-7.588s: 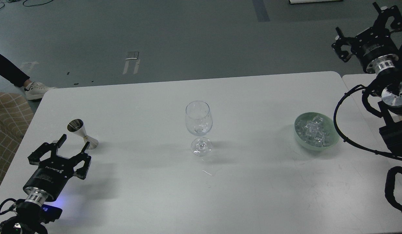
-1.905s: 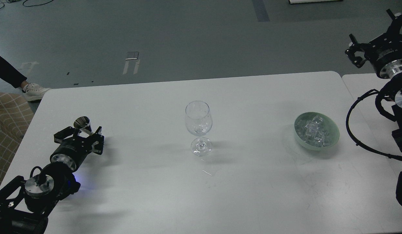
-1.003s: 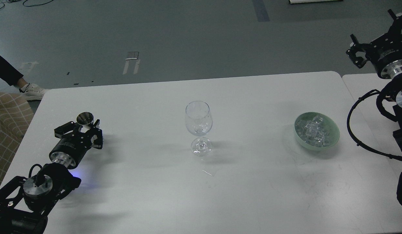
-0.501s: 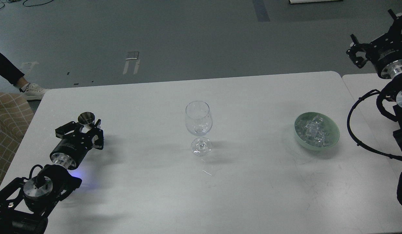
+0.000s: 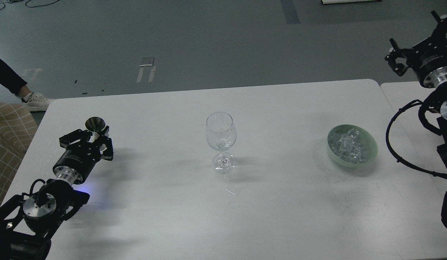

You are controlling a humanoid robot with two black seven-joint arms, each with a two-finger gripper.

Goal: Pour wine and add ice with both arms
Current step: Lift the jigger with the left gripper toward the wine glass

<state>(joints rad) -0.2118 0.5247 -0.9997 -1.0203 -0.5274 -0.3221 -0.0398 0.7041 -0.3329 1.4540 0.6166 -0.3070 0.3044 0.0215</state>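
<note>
A silver double-cone jigger (image 5: 95, 124) is at the table's left, held upright between the fingers of my left gripper (image 5: 91, 139), which is shut on its waist and holds it slightly above the table. A clear stemmed wine glass (image 5: 220, 135) stands at the table's middle. A pale green bowl (image 5: 370, 150) at the right holds several clear ice cubes (image 5: 349, 144). My right gripper (image 5: 413, 38) is open and empty, raised beyond the table's far right corner, well above and behind the bowl.
The white table (image 5: 281, 209) has a small wet streak (image 5: 230, 191) in front of the glass. A second table (image 5: 400, 94) adjoins at the right. A checked chair (image 5: 8, 137) and a person's shoe (image 5: 35, 102) are at the left.
My left gripper has closed around the jigger and raised it a little, shifting forward and right. The right arm has pulled right and stayed still. Glass and bowl have not moved.
</note>
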